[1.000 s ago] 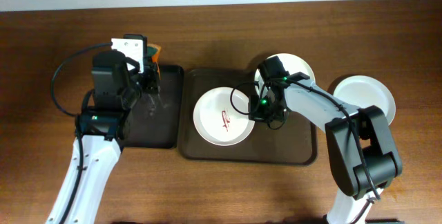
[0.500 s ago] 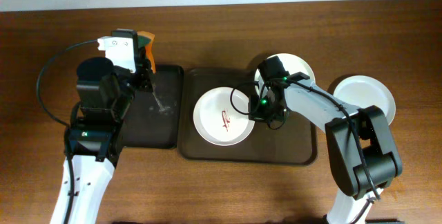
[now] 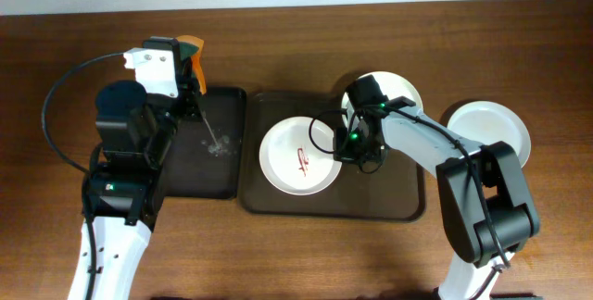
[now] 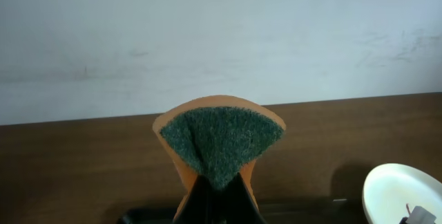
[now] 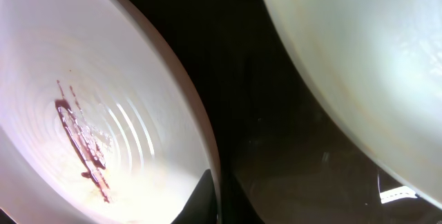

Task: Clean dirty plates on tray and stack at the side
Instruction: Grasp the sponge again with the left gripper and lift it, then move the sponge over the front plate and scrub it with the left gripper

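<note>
Up and back goes the left gripper (image 3: 191,76) over the past second, from already high over the black tray (image 3: 208,178) toward the far edge of the table (image 3: 296,254), carrying a sponge (image 3: 192,48). Its jaws are clamped on the sponge, which the left wrist view shows pinched into a fan, green scouring face (image 4: 221,141) forward and orange foam behind. A scatter of pale wet specks (image 3: 220,145) lies on the black tray beneath it.

At the brown tray (image 3: 278,204), the right gripper (image 3: 346,148) has not shifted; it is closed on the right rim of the smeared plate (image 3: 296,156), which sits left of centre in the tray. The right wrist view shows a dark-red streak (image 5: 83,141) across that plate's middle and the rim running down to the fingertips at the bottom edge of the picture.

A second plate (image 3: 397,89) rests at the tray's far right corner, overlapping the rim and partly hidden by the right arm. A third plate (image 3: 491,129), plain white, lies on the table just right of the tray.
</note>
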### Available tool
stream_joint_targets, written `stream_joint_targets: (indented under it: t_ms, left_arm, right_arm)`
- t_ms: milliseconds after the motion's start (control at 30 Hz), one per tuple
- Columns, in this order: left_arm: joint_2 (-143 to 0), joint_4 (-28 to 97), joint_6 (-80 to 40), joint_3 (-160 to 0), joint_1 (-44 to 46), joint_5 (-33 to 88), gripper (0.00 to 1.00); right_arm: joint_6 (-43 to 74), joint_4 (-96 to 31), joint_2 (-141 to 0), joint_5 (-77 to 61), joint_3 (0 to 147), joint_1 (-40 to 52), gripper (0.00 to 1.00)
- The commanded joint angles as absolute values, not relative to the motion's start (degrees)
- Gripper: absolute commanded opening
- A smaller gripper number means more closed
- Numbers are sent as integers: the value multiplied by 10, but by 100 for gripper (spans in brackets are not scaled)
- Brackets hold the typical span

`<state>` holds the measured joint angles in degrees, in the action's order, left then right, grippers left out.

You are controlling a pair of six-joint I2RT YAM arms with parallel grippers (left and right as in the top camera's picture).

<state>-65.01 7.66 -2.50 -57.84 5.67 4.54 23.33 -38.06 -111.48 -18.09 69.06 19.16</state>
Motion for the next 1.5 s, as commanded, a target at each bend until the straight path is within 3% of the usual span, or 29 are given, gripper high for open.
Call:
stream_joint_targets:
  t_ms: [0,633,1067,1467]
  left_arm:
    - [-639,68,-12,-579,55,47,0]
    - [-667,119,-12,-578,55,47,0]
    - [-875,245,-22,-578,56,48,0]
    - [-902,264,-32,-579,56,173,0]
  right_arm:
    - [225,-388,-1121,-160,681,192,4]
    - [225,-386,-1121,-161,681,192,4]
    - [225,-387,-1120,-161,681,192,4]
    - [225,-387,-1121,-161,681,192,4]
